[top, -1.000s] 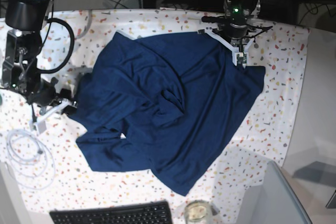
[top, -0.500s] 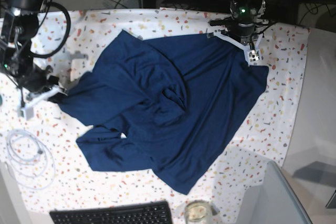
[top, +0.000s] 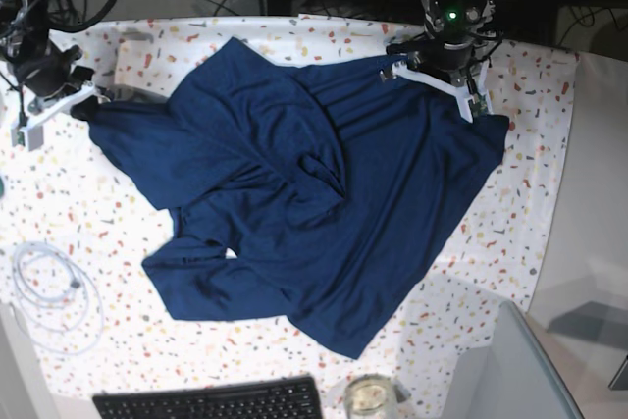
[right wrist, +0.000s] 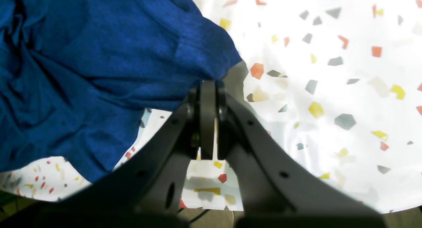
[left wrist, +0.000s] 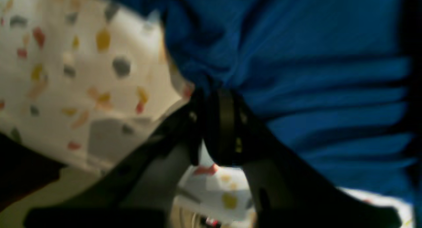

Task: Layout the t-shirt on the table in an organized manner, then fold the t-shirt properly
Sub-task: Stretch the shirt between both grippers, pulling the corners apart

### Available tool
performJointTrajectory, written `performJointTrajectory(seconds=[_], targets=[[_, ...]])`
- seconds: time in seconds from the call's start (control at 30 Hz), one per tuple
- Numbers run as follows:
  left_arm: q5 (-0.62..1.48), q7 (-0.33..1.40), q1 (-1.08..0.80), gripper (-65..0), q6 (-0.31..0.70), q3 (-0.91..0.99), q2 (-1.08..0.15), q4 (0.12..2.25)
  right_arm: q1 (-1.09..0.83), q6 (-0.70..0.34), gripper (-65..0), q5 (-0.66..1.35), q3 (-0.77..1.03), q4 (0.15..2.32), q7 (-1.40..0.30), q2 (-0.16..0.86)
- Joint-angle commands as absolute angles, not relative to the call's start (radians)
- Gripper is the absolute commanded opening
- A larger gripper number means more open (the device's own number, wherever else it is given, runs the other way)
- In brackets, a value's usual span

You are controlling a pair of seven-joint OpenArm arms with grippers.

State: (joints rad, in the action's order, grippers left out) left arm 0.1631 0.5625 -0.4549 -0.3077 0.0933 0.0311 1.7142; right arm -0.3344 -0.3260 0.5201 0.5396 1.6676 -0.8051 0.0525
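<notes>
Speckled desk (top: 530, 203) carrying rumpled navy t-shirt (top: 324, 213), coiled white cable (top: 49, 296), black keyboard (top: 211, 402), glass jar (top: 370, 396).

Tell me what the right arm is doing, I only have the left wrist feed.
Observer: The right gripper is shut on an edge of the shirt.
Operator: Shirt flat yet?
Observer: No. From the base camera it lies spread but rumpled, with a bunched fold mid-body.
Operator: Anything else on the table?
Observer: A coiled white cable beside the shirt, apart from it, and a keyboard at the near edge.
</notes>
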Motion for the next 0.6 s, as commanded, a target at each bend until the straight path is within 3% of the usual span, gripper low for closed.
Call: performJointTrajectory(seconds=[0.0, 0.17, 0.33, 0.43, 0.57], targets=[[0.159, 0.549, -0.469, -54.6, -0.311, 0.096, 0.035, 1.741, -0.341, -0.331, -64.5, 0.535, 0.545, 1.69, -0.788, 0.064], [0.159, 0.549, -0.475, -47.4, -0.311, 0.096, 0.041, 1.73, -0.367, -0.331, -64.5, 0.535, 0.55, 1.692, -0.776, 0.064], [0.182, 0.55, -0.495, -33.9, -0.311, 0.096, 0.041, 1.736, -0.381, -0.331, -64.5, 0.533, 0.613, 1.692, -0.742, 0.065], [0.306, 0.55, -0.51, -24.8, -0.311, 0.148, 0.022, 1.75, -0.383, -0.332, -64.7, 0.533, 0.65, 1.692, -0.74, 0.068], [0.542, 0.55, -0.515, -18.8, -0.309, 0.328, 0.002, 1.744, -0.392, -0.349, -64.8, 0.53, 0.673, 1.692, -0.742, 0.068]])
